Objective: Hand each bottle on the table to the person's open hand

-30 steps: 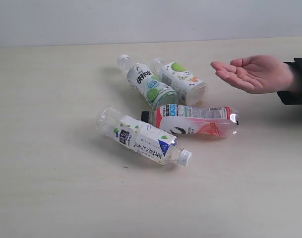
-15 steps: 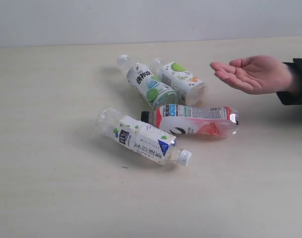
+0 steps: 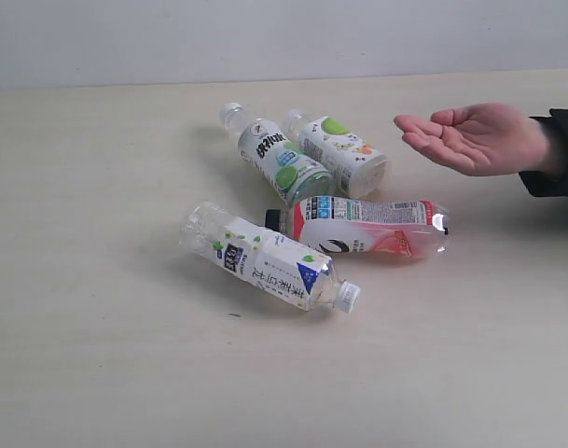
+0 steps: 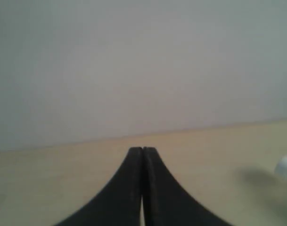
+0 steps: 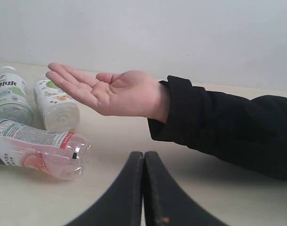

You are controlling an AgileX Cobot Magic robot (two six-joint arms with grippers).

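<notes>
Exterior view centres on four bottles lying on their sides on the table (image 3: 97, 336), a broad pale beige top with faint wood grain. The red-pink bottle (image 3: 367, 227) lies across the middle, its black cap to the left and its clear base to the right. The white-blue bottle (image 3: 270, 259) lies just beside it on the near left, slanted, with its white cap pointing to the near right. Beyond the red-pink bottle two more lie side by side, pressed together: the first white-green bottle (image 3: 279, 161) and, to its right, the second white-green bottle (image 3: 344, 154). Both turn their bases toward the red-pink bottle and their caps away from it. Whether the first one's base touches it cannot be told.

The person's open hand (image 3: 475, 138) is held palm up, off the tabletop, beyond and to the right of the red-pink bottle's base. A black sleeve (image 3: 556, 154) covers the wrist.

The left gripper (image 4: 142, 151) has its dark fingers pressed together with nothing between them; the left wrist view shows it over bare tabletop. The right gripper (image 5: 143, 155) is likewise pinched together and empty, with the red-pink bottle's base near it and the palm beyond.

A plain grey-white wall (image 3: 265, 37) rises behind the table's far edge.
</notes>
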